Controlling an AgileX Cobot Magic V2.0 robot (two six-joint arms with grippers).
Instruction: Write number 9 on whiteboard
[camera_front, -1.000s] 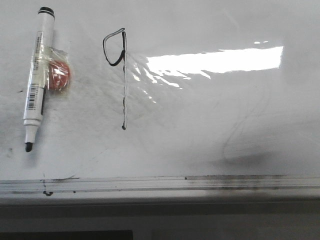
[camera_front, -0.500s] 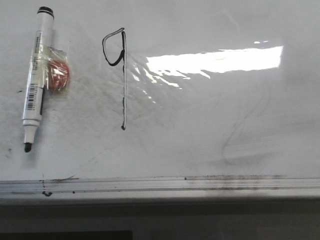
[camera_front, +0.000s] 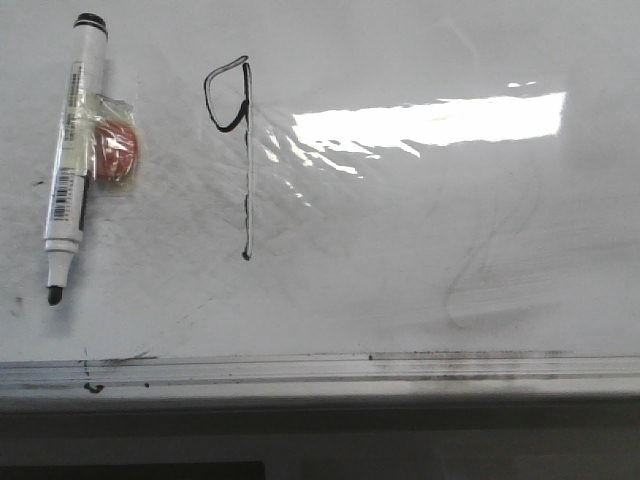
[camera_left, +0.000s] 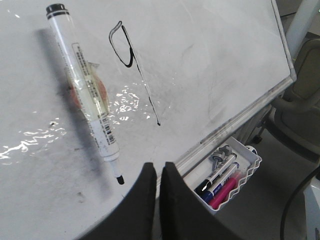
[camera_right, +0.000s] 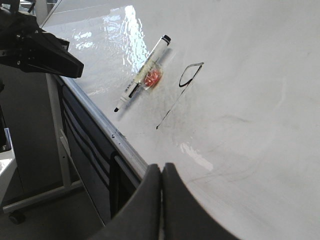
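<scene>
The number 9 (camera_front: 247, 190) is drawn in thin black line on the whiteboard (camera_front: 420, 250), a small loop over a long stem. It also shows in the left wrist view (camera_left: 145, 90) and the right wrist view (camera_right: 172, 105). An uncapped white marker (camera_front: 72, 140) lies flat on the board left of the figure, with a red disc (camera_front: 115, 152) taped to it. My left gripper (camera_left: 160, 165) is shut and empty, hanging off the board's lower edge near the marker tip. My right gripper (camera_right: 161, 166) is shut and empty, over the board's lower edge. Neither gripper shows in the front view.
A dirty metal rail (camera_front: 320, 368) runs along the board's bottom edge. A white wavy tray (camera_left: 247, 150) holding several markers hangs below it. A grey chair (camera_left: 300, 100) stands beyond the board's side. The board's stand leg (camera_right: 55, 150) and my left arm (camera_right: 45, 50) show in the right wrist view.
A dark shadow on the board's lower right has faded away. The marker and the drawn figure have stayed in place.
</scene>
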